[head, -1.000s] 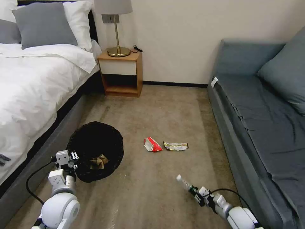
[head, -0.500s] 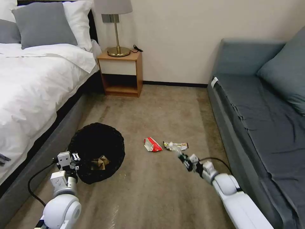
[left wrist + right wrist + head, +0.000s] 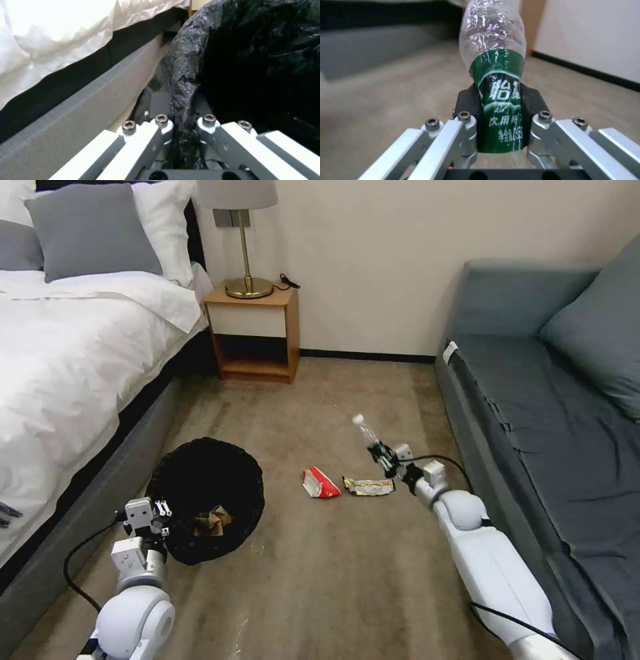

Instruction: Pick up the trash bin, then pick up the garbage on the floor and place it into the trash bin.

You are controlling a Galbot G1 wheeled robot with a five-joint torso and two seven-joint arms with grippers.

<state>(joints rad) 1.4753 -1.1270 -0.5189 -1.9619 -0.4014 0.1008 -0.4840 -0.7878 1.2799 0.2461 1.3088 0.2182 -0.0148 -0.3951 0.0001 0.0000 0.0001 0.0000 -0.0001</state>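
Note:
The trash bin [image 3: 207, 493], wrapped in a crinkly black bag, sits on the carpet beside the bed with a crumpled brown paper bag [image 3: 212, 521] inside. My left gripper [image 3: 160, 513] is shut on the bin's near rim; the left wrist view shows the black bag [image 3: 182, 82] pinched between the fingers. My right gripper [image 3: 385, 459] is shut on a clear plastic bottle [image 3: 369, 437] with a green label [image 3: 498, 100], held in the air above the floor. A red-and-white snack packet [image 3: 319, 483] and a gold-silver foil wrapper [image 3: 369, 487] lie on the carpet just under it.
A bed [image 3: 73, 353] with a grey base runs along the left, close against the bin. A wooden nightstand [image 3: 255, 335] with a lamp stands at the far wall. A blue-grey sofa [image 3: 553, 420] lines the right side. Open carpet lies between bin and sofa.
My right arm has swung up and forward with the bottle, from low near the front to above the foil wrapper. The left gripper and bin have barely moved.

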